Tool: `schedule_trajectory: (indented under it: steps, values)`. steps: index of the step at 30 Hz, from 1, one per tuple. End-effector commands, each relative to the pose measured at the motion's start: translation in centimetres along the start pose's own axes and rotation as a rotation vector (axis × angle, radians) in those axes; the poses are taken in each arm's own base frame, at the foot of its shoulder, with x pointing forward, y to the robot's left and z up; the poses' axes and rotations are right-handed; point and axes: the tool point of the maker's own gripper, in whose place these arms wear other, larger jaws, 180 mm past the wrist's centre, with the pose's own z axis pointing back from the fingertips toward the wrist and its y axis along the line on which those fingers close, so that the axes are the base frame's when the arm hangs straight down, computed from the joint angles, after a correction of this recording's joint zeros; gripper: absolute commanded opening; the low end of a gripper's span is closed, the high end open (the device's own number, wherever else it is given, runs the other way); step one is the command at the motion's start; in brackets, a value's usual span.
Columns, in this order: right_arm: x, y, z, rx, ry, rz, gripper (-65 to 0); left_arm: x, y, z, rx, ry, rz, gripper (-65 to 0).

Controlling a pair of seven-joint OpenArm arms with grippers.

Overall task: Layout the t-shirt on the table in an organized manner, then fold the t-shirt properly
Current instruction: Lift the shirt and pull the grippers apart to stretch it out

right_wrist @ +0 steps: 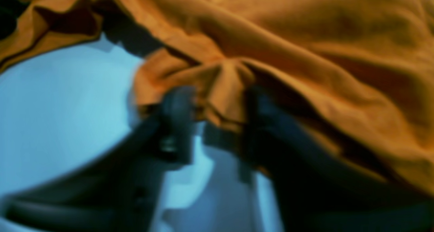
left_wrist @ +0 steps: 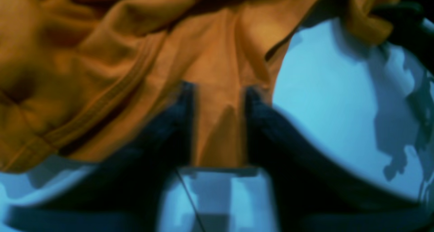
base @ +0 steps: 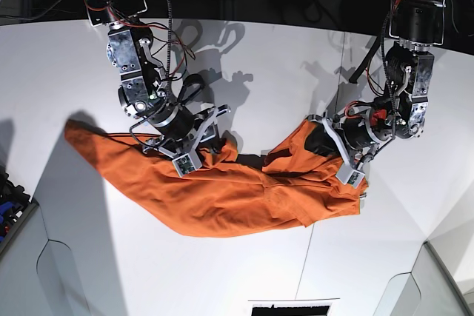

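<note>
1. The table [base: 259, 64] is a wide white top with a dark far edge and a thin seam running toward the near side; it fills most of the base view.
2. The t-shirt [base: 222, 190] is burnt orange and lies bunched in a long sagging band across the middle of the table, one end trailing off to the left, the other gathered at the right.
3. The right gripper [base: 201, 147], on the left of the base view, sits at the far edge of the shirt near its middle. In the right wrist view its jaws [right_wrist: 217, 106] are closing around a bunch of orange fabric, but it does not yet have hold of the shirt.
4. The left gripper [base: 348, 155], on the right of the base view, sits over the shirt's right end. In the left wrist view a fold of cloth stands between its dark fingers [left_wrist: 183, 110], which are closing on it from both sides.
</note>
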Motion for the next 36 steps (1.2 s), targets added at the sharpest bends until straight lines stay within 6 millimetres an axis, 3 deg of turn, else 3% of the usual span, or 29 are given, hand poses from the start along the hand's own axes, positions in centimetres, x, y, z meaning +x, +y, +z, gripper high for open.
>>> schedule_trajectory:
  steps: [1,2,8,15,20,25,31,35,36]
  values:
    - [-0.5,0.3,0.0,0.008,0.033,0.003,-58.2,1.5,0.2,0.4,0.005,-0.047,-0.015,-58.7]
    - [-0.5,0.3,0.0,0.009,0.034,0.003,-65.0,1.3,0.3,0.5,0.012,-0.047,-0.022,-63.9]
    - [0.4,-0.4,1.1,-0.008,0.070,0.021,-65.0,1.0,3.0,2.1,0.078,-0.031,-0.072,-65.0]
    - [4.4,-4.6,6.9,-0.131,-0.019,0.058,-65.0,1.6,6.3,6.1,0.114,0.018,-0.136,-65.0]
    - [2.9,-9.4,10.1,-0.227,0.019,0.033,-65.0,1.1,5.2,8.5,-0.039,0.080,-0.149,-65.0]
    - [2.3,-13.9,13.0,-0.286,0.010,-0.033,-65.0,1.7,5.9,10.9,-0.072,0.092,-0.101,-65.0]
    - [3.2,-16.9,16.1,-0.269,-0.074,-0.131,-65.0,1.7,7.4,12.6,-0.034,0.125,-0.119,-65.0]
    - [2.9,-18.1,17.2,-0.289,-0.075,-0.182,-65.0,1.1,7.0,13.3,-0.072,0.165,-0.085,-65.0]
    - [2.7,-18.3,17.4,-0.295,-0.068,-0.187,-61.4,0.9,6.8,13.5,-0.086,0.174,-0.074,-65.0]
